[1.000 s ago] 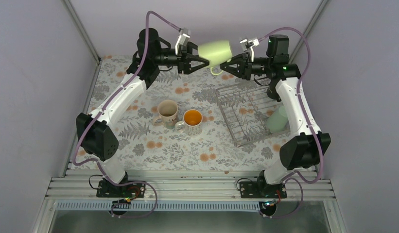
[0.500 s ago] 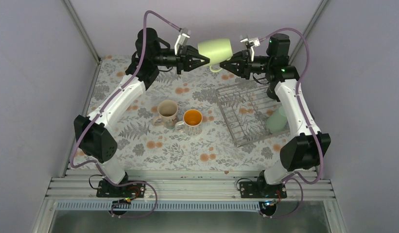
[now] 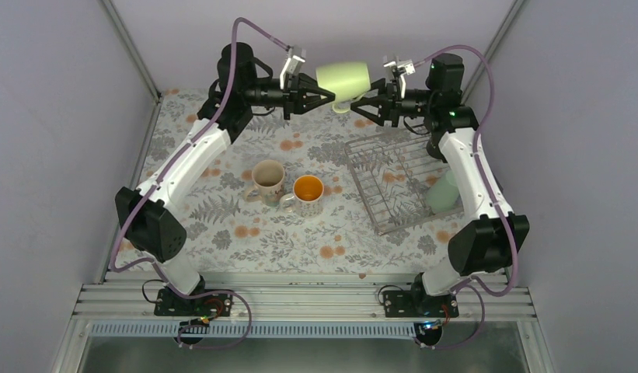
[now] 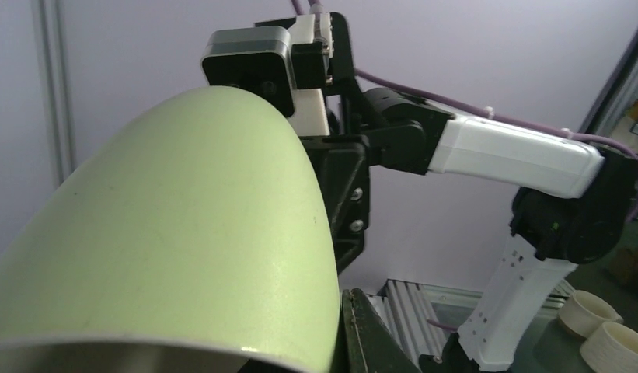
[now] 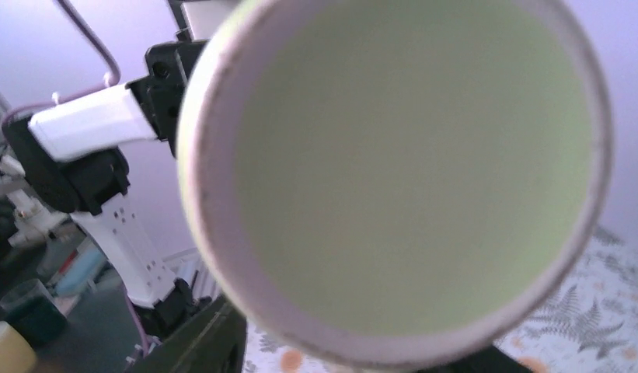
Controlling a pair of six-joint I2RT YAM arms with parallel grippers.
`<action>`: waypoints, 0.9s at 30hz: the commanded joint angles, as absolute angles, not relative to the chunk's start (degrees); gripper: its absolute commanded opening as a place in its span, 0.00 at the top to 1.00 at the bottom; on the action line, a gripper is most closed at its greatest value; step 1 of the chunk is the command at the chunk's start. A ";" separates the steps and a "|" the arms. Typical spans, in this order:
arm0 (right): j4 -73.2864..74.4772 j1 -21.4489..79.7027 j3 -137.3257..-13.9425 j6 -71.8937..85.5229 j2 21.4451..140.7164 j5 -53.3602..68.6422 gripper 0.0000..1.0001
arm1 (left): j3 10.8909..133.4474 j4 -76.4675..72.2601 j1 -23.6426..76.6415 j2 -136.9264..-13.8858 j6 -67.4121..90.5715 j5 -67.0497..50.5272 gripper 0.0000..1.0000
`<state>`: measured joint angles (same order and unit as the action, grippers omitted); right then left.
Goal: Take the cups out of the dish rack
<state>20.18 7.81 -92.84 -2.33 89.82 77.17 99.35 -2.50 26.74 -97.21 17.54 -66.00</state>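
A pale green mug [image 3: 343, 78] hangs on its side in the air at the back of the table, between my two grippers. My left gripper [image 3: 325, 95] is shut on its rim; in the left wrist view the mug's wall [image 4: 183, 233] presses against one finger [image 4: 374, 334]. My right gripper [image 3: 362, 101] sits at the mug's other end by the handle, open. The mug's base [image 5: 409, 155] fills the right wrist view, with a finger [image 5: 199, 342] below it. The dish rack [image 3: 364, 186] lies on the right with a green tumbler [image 3: 444, 193] in it.
A cream patterned mug [image 3: 267, 180] and a patterned mug with an orange inside [image 3: 307, 193] stand upright mid-table on the floral cloth [image 3: 245, 233]. Grey walls close in the back and both sides. Both arm bases sit on the near rail.
My left gripper has closed on the mug's rim. My right gripper's jaws have parted. The mug has risen slightly.
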 commanded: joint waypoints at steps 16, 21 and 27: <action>58.09 5.68 -105.13 -23.34 93.15 43.42 0.13 | 129.27 45.65 15.58 -94.90 -23.02 -41.62 0.98; 59.42 3.72 -104.26 -24.94 93.32 35.31 0.10 | 133.98 60.82 10.73 -94.83 -36.00 -29.52 0.98; 61.02 3.50 -104.13 -26.46 92.17 29.48 0.10 | 118.41 67.19 5.33 -88.58 -48.67 -17.62 0.98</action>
